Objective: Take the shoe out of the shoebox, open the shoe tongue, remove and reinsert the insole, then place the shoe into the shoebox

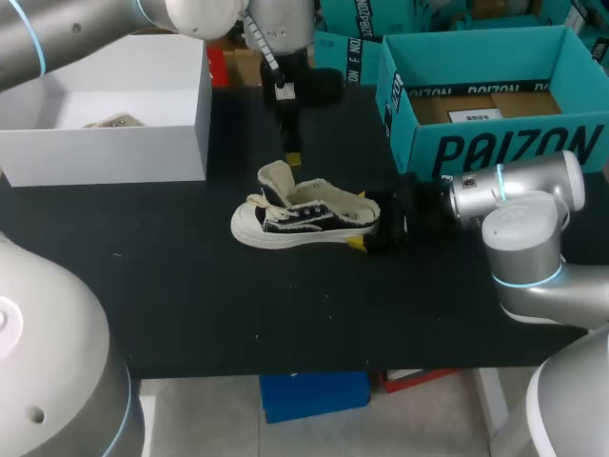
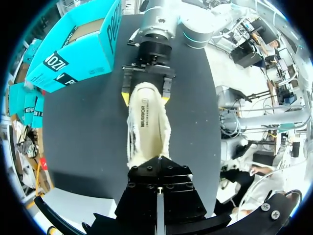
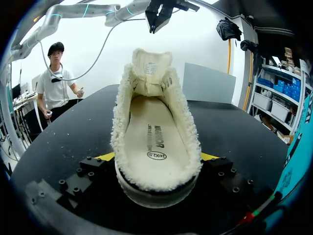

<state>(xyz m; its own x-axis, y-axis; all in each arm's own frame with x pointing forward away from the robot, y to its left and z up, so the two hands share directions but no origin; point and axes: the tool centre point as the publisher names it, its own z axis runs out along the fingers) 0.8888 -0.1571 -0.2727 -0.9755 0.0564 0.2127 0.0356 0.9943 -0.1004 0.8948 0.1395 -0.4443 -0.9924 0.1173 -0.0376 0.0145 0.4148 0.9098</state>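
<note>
Shoe heel clamped between right gripper fingers, on table; left gripper above tongue, closed

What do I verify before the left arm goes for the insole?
1. Shoe out of the box, on the table: ok.
2. Right gripper clamping the heel from both sides: ok.
3. Tongue pulled open, standing up: ok.
4. Insole seated flat and exposed from above: ok.
5. Left gripper above the toe end, apart from the shoe: ok.
6. Insole edge loose enough to pinch: cannot tell.
</note>
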